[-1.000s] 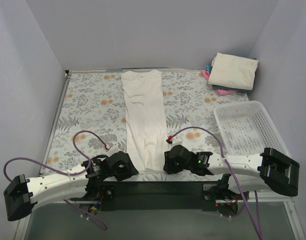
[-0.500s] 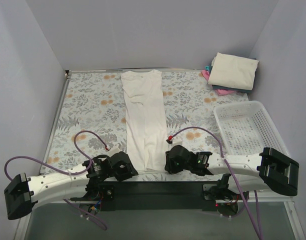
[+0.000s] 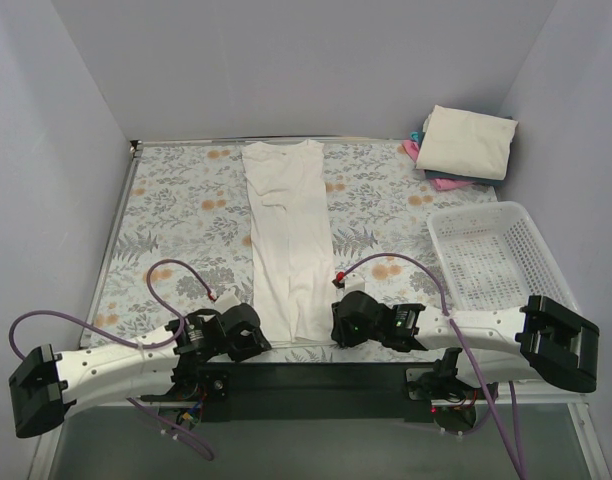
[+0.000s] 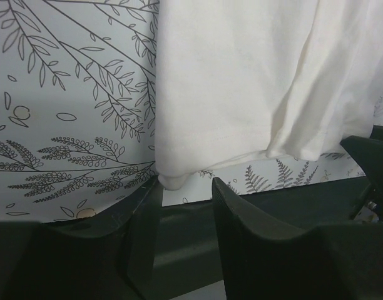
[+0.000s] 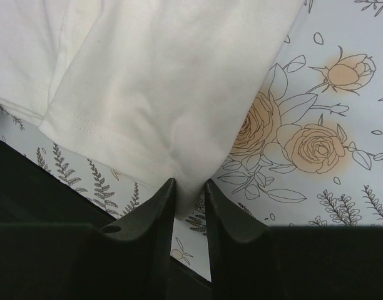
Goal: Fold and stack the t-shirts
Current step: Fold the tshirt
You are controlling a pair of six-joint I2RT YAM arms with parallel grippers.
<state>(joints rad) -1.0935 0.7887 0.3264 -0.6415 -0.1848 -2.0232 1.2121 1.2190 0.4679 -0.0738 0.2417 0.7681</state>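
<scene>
T-shirt (image 3: 286,230) hem corners inside left pincer (image 4: 186,185) and right pincer (image 5: 189,185) (narrower)

White arms (image 3: 116,362), black joints (image 3: 36,390), purple cables (image 3: 406,262), black end effectors (image 4: 186,183) (image 5: 189,182)

Both arms lie low and stretched along the near edge of the worktop (image 3: 176,200), their forearms pointing inward toward each other. The left arm (image 3: 116,362) reaches from a bend at the far left to a wrist near the middle. The right arm (image 3: 481,325) mirrors it from the far right. The left gripper (image 4: 185,197) sits close to the worktop with its two dark fingers (image 4: 141,209) set apart and a clear gap between them. The corner of the t-shirt (image 4: 241,81) touches the tip of one finger. The right gripper (image 5: 188,194) is just as low, its fingers (image 5: 159,206) drawn nearly together and pinching a fold of the t-shirt's hem.
</scene>
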